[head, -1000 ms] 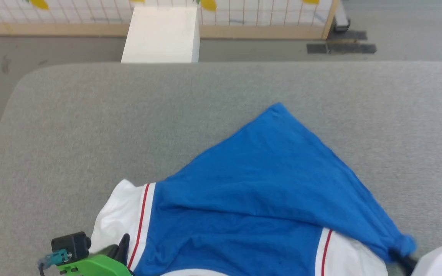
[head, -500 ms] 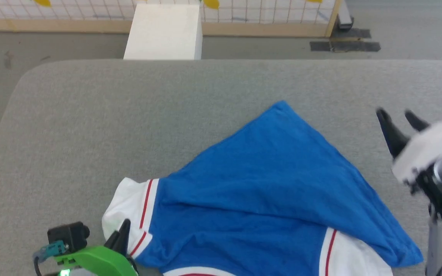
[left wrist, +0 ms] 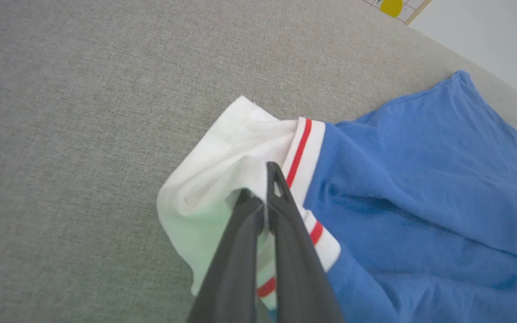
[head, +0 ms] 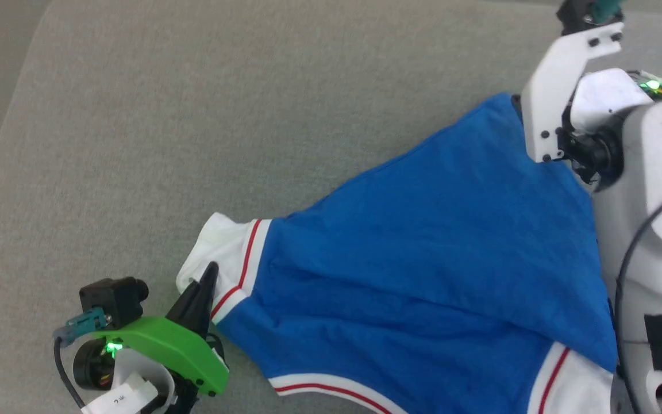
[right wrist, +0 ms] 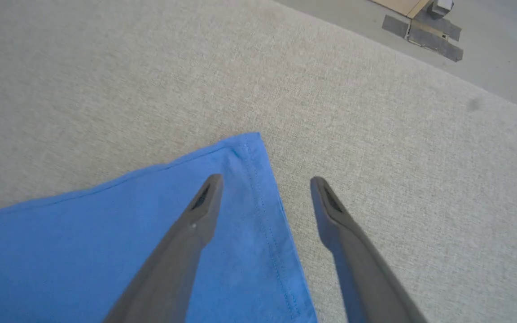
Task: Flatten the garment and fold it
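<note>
The garment (head: pixel 423 259) lies on the grey bench (head: pixel 193 115), spread out but not flat. Its blue body runs up to one pointed corner, and long soft creases cross its middle. A white sleeve (head: pixel 216 241) with a red stripe sticks out of one side of the garment, bunched up. A second sleeve (head: pixel 581 385) with the same stripe lies at the garment's other side, next to the pale right arm (head: pixel 653 230). A white band (head: pixel 331 388) with a red line edges the garment between the two sleeves.

The left fingers (left wrist: pixel 285 233) are clenched together on the bunched sleeve, with a fold of its white cloth pinched between them. The cloth puckers around their tips. A green bracket (head: pixel 158 345) sits just behind them.

The right fingers (right wrist: pixel 186 242) are spread wide, with nothing gripped, at the garment's pointed corner. One finger is over the blue cloth just inside the stitched edge. The other is over bare bench just outside it, so the edge runs between them. Whether either tip touches the cloth I cannot tell.
</note>
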Robot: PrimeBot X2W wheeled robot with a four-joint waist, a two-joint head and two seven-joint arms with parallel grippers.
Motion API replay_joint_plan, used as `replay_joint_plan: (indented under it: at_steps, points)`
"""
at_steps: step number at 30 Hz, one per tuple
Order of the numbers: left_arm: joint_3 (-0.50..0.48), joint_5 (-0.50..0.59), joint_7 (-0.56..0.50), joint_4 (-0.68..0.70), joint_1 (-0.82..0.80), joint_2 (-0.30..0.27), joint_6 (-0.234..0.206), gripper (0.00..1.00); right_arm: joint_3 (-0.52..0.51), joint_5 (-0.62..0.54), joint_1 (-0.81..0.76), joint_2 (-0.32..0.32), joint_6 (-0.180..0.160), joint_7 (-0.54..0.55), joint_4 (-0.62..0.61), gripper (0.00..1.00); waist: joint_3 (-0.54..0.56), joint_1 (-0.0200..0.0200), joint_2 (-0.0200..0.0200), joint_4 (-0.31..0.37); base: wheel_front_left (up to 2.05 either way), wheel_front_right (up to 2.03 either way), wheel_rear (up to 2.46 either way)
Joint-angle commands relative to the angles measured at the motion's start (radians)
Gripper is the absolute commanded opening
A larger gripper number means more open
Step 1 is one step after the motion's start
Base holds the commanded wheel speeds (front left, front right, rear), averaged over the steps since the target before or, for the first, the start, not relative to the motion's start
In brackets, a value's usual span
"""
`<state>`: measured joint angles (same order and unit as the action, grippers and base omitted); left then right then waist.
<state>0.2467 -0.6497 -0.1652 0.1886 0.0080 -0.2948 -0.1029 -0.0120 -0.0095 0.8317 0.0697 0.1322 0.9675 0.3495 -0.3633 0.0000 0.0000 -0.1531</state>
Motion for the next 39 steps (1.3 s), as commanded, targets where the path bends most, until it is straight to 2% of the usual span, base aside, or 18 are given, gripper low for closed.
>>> replay_joint_plan:
  at_steps: [1, 6, 12, 13, 14, 17, 22, 23, 24, 31, 35, 39]
  points:
    - [0.003, -0.002, 0.007, 0.006, -0.024, 0.005, 0.008, 0.0, 0.022, -0.026, 0.03, 0.016, -0.002, 0.045, 0.03, 1.0, -0.111, 0.0, 0.0, -0.082, 0.0, 0.0, 0.0]
    - [0.003, -0.007, 0.013, 0.018, -0.043, 0.01, 0.012, 0.0, 0.057, -0.077, 0.074, 0.045, -0.002, 0.159, 0.101, 1.0, -0.137, 0.0, 0.0, -0.092, 0.0, 0.0, 0.0]
    - [-0.003, -0.008, 0.016, 0.015, -0.04, 0.002, 0.009, 0.0, 0.093, -0.034, 0.052, 0.034, -0.002, 0.212, 0.135, 1.0, -0.137, 0.0, 0.0, -0.07, 0.0, 0.0, 0.0]
    - [-0.003, -0.007, 0.016, 0.014, -0.039, 0.0, 0.008, 0.0, 0.097, -0.02, 0.047, 0.033, -0.002, 0.214, 0.136, 0.35, -0.13, 0.0, 0.0, -0.063, 0.0, 0.0, 0.0]
    - [-0.003, -0.006, 0.015, 0.014, -0.038, -0.001, 0.007, 0.0, 0.099, -0.007, 0.046, 0.033, -0.002, 0.207, 0.132, 0.0, -0.125, 0.0, 0.0, -0.058, 0.0, 0.0, 0.0]
    - [-0.002, -0.001, 0.015, 0.009, -0.035, -0.006, 0.003, 0.0, 0.102, 0.036, 0.037, 0.045, -0.002, 0.172, 0.11, 0.0, -0.085, 0.0, 0.0, -0.035, 0.0, 0.0, 0.0]
    - [0.008, 0.012, 0.008, -0.006, -0.025, -0.011, -0.007, 0.0, 0.063, 0.136, -0.026, 0.086, -0.002, 0.041, -0.02, 0.0, 0.011, 0.0, 0.0, -0.011, 0.0, 0.0, 0.0]
    - [0.007, 0.014, 0.008, -0.01, -0.013, -0.008, -0.019, 0.0, 0.014, 0.193, -0.111, 0.095, -0.002, 0.0, -0.11, 0.0, 0.066, 0.0, 0.0, 0.008, 0.0, 0.0, 0.0]
    - [0.006, 0.015, 0.007, -0.01, -0.006, -0.008, -0.025, 0.0, -0.004, 0.214, -0.153, 0.097, -0.002, -0.007, -0.15, 0.0, 0.086, 0.0, 0.0, 0.017, 0.0, 0.0, 0.0]
    - [-0.01, 0.013, 0.003, -0.011, 0.068, -0.012, -0.071, 0.0, -0.177, 0.365, -0.538, 0.028, -0.002, 0.02, -0.458, 0.0, 0.218, 0.0, 0.0, 0.108, 0.0, 0.0, 0.0]
    - [-0.014, 0.009, 0.003, -0.015, 0.108, -0.01, -0.088, 0.0, -0.222, 0.423, -0.757, -0.008, -0.002, 0.046, -0.567, 0.0, 0.272, 0.0, 0.0, 0.151, 0.0, 0.0, 0.0]
    - [-0.019, -0.003, 0.01, -0.022, 0.146, -0.003, -0.098, 0.0, -0.227, 0.492, -0.922, -0.018, -0.002, 0.057, -0.606, 0.0, 0.313, 0.0, 0.0, 0.191, 0.0, 0.0, 0.0]
